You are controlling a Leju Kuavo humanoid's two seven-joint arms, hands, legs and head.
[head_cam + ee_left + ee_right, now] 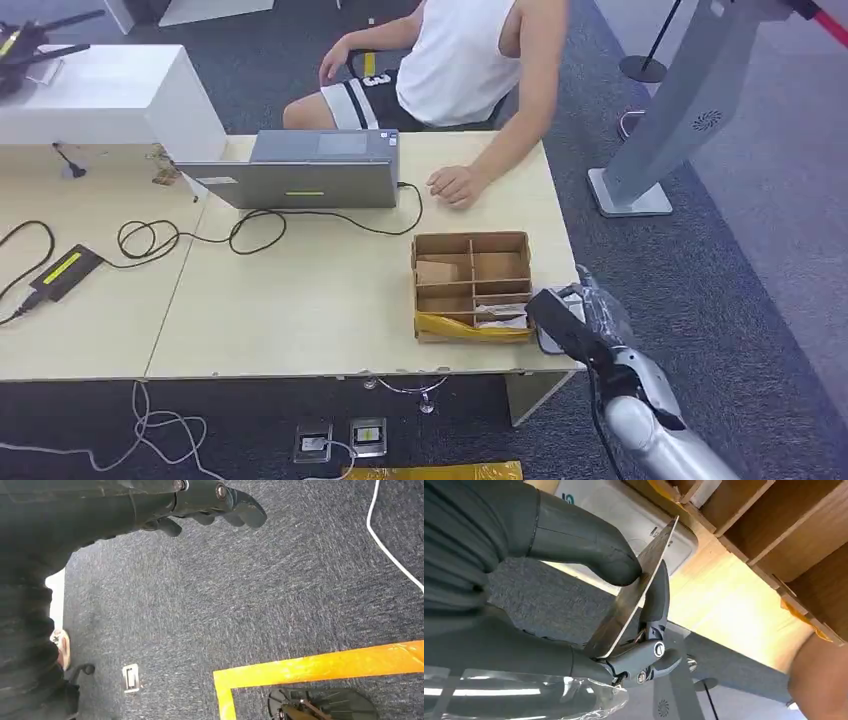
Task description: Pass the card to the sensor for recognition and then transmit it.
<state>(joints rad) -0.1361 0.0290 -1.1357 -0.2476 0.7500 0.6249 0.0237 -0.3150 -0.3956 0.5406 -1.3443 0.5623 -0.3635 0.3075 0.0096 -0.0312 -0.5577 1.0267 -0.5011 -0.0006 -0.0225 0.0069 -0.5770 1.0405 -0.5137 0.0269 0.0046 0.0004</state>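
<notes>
The card, thin, flat and grey-brown, is seen edge-on, pinched between the thumb and dark fingers of the right hand. It is held just above the sensor, a white flat unit with rounded corners lying on the table beside the cardboard box. In the head view the sensor is partly hidden by the hand.

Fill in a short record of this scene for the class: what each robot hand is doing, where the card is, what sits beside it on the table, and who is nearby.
right hand: pinches the card by the table's right edge
left hand: holds nothing, hangs over grey carpet
cardboard box: divided compartments, beside the right hand
laptop: at the far edge
person: seated opposite, hand on the table
</notes>
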